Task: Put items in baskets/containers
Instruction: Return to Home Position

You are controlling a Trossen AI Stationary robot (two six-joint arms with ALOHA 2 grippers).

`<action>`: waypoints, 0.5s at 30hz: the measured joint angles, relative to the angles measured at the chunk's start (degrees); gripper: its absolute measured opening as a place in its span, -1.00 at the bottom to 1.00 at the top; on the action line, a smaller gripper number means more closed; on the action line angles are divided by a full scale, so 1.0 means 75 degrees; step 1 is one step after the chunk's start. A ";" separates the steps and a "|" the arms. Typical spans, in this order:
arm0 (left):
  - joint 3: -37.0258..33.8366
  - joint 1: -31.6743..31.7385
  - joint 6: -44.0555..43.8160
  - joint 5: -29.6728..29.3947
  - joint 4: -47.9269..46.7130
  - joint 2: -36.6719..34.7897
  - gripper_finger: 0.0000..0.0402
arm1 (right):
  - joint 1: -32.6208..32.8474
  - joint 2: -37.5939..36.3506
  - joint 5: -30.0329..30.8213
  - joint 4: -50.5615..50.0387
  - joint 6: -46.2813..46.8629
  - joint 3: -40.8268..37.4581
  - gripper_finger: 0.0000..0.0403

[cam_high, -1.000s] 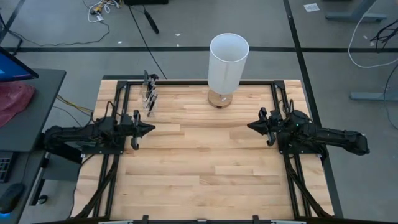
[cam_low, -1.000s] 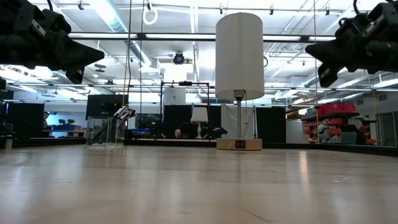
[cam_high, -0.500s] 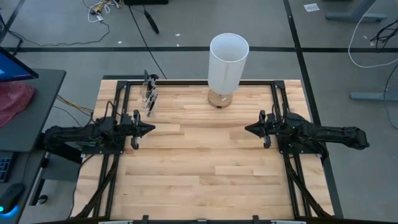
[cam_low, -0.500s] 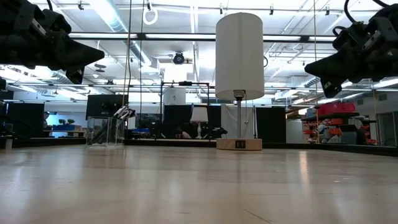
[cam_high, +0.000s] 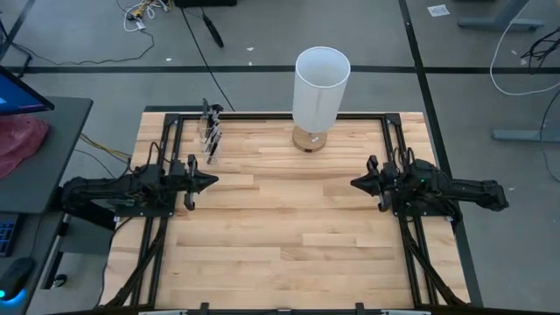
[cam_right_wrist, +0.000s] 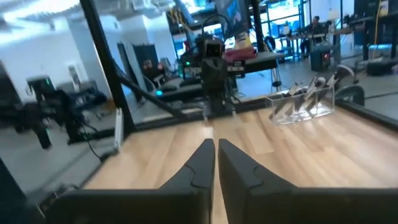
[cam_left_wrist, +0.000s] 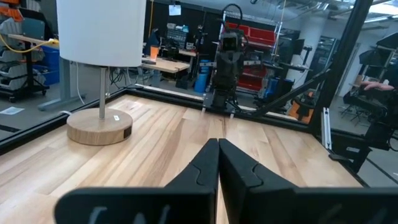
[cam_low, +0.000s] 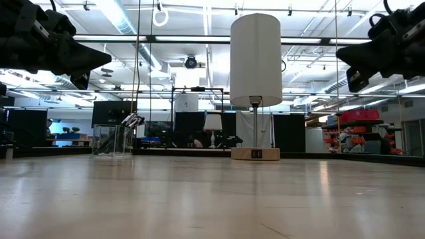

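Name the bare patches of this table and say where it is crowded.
Bare: the middle of the table between the left gripper and right gripper, and the whole front. Crowded: the back, by the organizer and lamp.

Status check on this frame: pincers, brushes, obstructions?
Left pincer and right pincer shut, empty, above table sides. Brushes in clear organizer, far left corner. Lamp stands apart.

Pale wooden bench point(cam_high: 280, 219), with a tall white lamp point(cam_high: 321, 87) standing on its round wooden foot at the far edge and a small clear holder point(cam_low: 111, 139) of dark brushes point(cam_low: 133, 120) near the far left corner.
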 joint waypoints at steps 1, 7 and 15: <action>0.0000 0.0000 0.0003 -0.0009 -0.0002 -0.0010 -0.93 | 0.0026 0.0000 -0.0006 -0.0098 -0.0225 0.0000 -0.88; 0.0000 0.0000 -0.0004 -0.0034 -0.0007 -0.0010 -0.93 | 0.0411 0.0000 0.0723 -0.0235 -0.1096 0.0000 -0.88; 0.0000 0.0000 0.0000 -0.0032 -0.0004 -0.0010 -0.93 | 0.0411 0.0008 0.1017 -0.0176 -0.1135 0.0000 -0.89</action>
